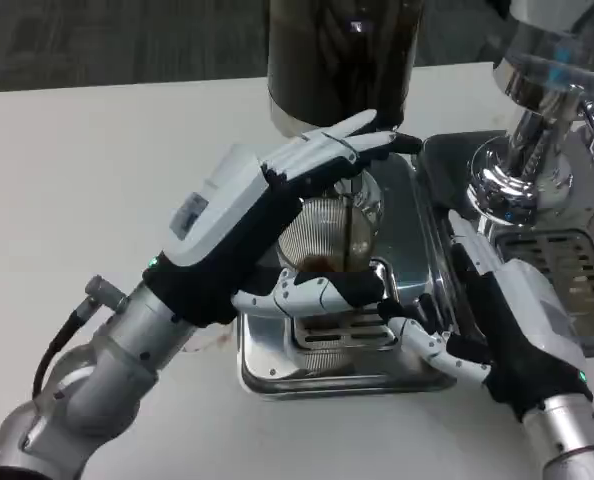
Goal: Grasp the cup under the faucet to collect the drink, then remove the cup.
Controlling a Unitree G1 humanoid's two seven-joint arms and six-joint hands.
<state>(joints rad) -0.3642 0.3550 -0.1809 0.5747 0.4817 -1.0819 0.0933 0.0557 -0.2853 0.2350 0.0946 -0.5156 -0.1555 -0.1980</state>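
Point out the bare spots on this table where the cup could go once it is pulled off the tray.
Free: the wide white table left of the left hand, and the front strip below the tray. Crowded: the cup sits on the tray under the stream, with the dispenser behind, the right hand beside it and the chrome machine at right.

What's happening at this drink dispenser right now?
The left hand is open near a clear ribbed cup standing on the metal drip tray under the faucet. A thin dark stream is pouring into the cup, which holds a little brown liquid. The right hand hovers open beside the tray, holding nothing. The cup has not been removed yet.
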